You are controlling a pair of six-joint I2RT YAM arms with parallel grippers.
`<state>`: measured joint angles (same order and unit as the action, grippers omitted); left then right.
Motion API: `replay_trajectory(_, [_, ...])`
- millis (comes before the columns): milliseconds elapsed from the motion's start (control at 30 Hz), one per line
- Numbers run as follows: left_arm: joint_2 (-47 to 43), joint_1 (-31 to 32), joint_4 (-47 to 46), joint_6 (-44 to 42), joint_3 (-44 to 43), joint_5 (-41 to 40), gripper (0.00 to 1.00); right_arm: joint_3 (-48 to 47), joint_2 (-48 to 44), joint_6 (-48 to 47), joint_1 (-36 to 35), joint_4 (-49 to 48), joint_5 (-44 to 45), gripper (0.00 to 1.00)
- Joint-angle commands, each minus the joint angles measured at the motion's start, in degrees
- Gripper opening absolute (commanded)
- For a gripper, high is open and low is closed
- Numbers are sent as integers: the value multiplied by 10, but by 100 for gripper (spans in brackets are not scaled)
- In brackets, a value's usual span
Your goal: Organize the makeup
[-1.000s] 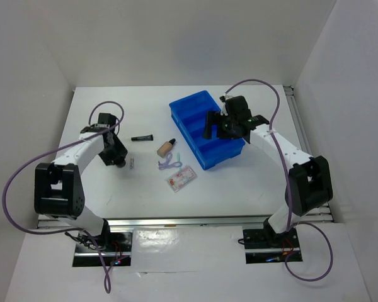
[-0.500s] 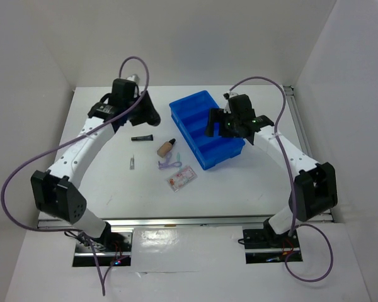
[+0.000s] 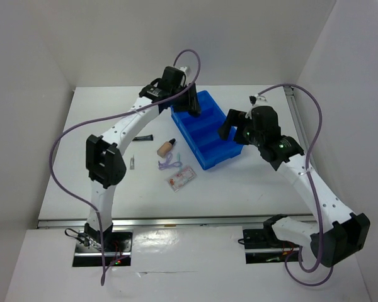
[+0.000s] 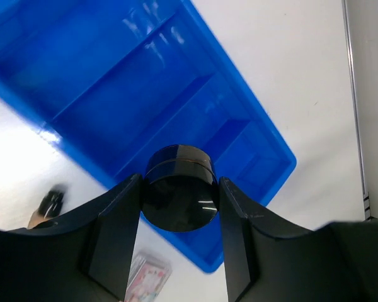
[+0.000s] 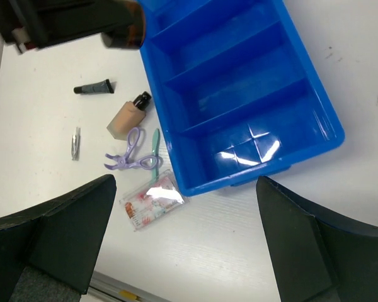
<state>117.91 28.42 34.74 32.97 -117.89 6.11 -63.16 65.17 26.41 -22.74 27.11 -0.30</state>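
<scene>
Black and glossy, the round jar [image 4: 179, 204] is clamped between the two fingers of the left end effector [image 4: 179, 189]; it is seen as a squat disc with a seam round its side. It is held in the air, and directly beneath that end effector lies the blue compartment tray [image 5: 239, 82], its long bays separated by straight dividers.

The fingers of the right end effector [image 5: 184, 180] are spread wide apart and nothing is held between them. It is raised above the table [image 5: 38, 113], over the near rim of the tray. Ahead of it and to its left, the other makeup is laid out on the table beside the tray:

- a slim black tube [image 5: 93, 87], farthest from it;
- a beige bottle [image 5: 127, 118] with a black cap, lying on its side close to the tray wall;
- a tiny silver piece [image 5: 75, 143], set well apart to the left;
- a lilac looped tool [image 5: 131, 157], with a thin teal stick [image 5: 155, 146] just beside it;
- a clear packet [image 5: 152, 200] with pink and red contents, closest to the left finger of the right end effector.
</scene>
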Motion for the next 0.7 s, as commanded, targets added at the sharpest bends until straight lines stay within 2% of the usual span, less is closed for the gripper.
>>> replay_trajectory(0, [55, 3, 10, -7, -83, 12, 21, 17, -32, 21, -5, 13, 42, 100])
replay_trajectory(100, [92, 3, 10, -7, -133, 12, 21, 22, -37, 21, -5, 25, 61, 100])
replay_trajectory(300, [162, 3, -14, -1, -174, 18, 22, 35, -32, 21, 1, 20, 66, 100])
replay_trajectory(667, [195, 3, -29, 4, -137, 13, 22, 46, -8, 21, 1, 9, 66, 100])
